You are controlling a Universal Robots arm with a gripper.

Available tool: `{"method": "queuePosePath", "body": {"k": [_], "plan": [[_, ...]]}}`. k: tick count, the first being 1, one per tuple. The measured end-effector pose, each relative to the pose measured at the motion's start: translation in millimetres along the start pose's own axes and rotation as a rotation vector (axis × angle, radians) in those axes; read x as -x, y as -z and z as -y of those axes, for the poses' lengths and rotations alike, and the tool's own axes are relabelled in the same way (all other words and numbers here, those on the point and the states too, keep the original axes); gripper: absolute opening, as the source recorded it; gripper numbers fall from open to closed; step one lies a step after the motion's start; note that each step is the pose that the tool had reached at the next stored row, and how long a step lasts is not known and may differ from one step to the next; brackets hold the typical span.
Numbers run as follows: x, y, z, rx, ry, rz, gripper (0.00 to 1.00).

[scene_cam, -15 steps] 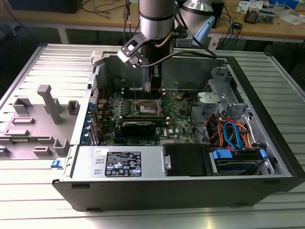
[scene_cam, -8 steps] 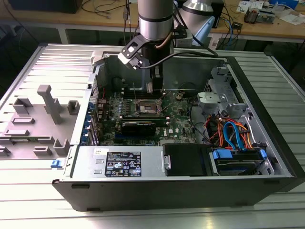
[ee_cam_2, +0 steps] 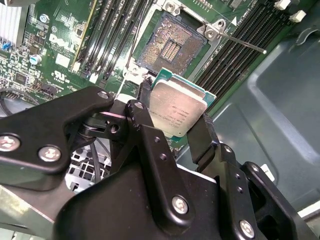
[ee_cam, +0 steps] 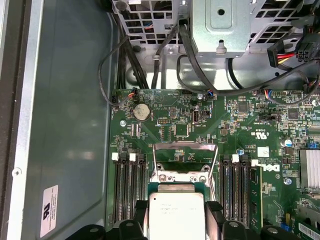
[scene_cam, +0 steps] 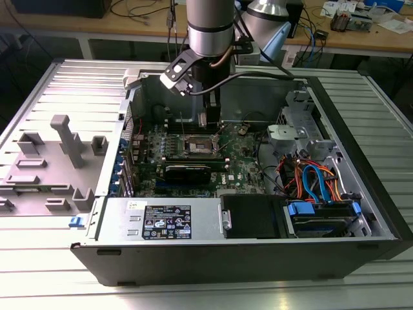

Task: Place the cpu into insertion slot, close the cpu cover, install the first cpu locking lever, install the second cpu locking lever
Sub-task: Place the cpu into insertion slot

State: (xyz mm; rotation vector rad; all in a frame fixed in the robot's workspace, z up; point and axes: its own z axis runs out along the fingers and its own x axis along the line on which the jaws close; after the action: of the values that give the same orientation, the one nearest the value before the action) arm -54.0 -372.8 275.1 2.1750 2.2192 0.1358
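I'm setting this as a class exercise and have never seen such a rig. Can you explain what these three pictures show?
A robot arm reaches down into an open computer case lying on a ribbed metal table. The exterior view looks on from off the arm; both wrist views come from cameras riding on it. Its pincer is shut on a small square silver-topped chip, held over the green circuit board near the bare square socket.
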Motion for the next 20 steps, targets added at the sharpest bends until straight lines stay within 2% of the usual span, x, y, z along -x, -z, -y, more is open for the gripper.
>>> {"method": "queuePosePath", "body": {"k": [5,12,16,20], "plan": [[0.1,-2.4,0.6,0.001,0.0,0.0,0.54],[0.4,-12.7,4.7,0.0039,-0.01,0.0008,0.54],[0.2,-19.4,12.1,0.0048,-0.012,0.0009,0.54],[0.7,-31.9,14.2,0.0058,-0.011,0.001,0.54]]}}
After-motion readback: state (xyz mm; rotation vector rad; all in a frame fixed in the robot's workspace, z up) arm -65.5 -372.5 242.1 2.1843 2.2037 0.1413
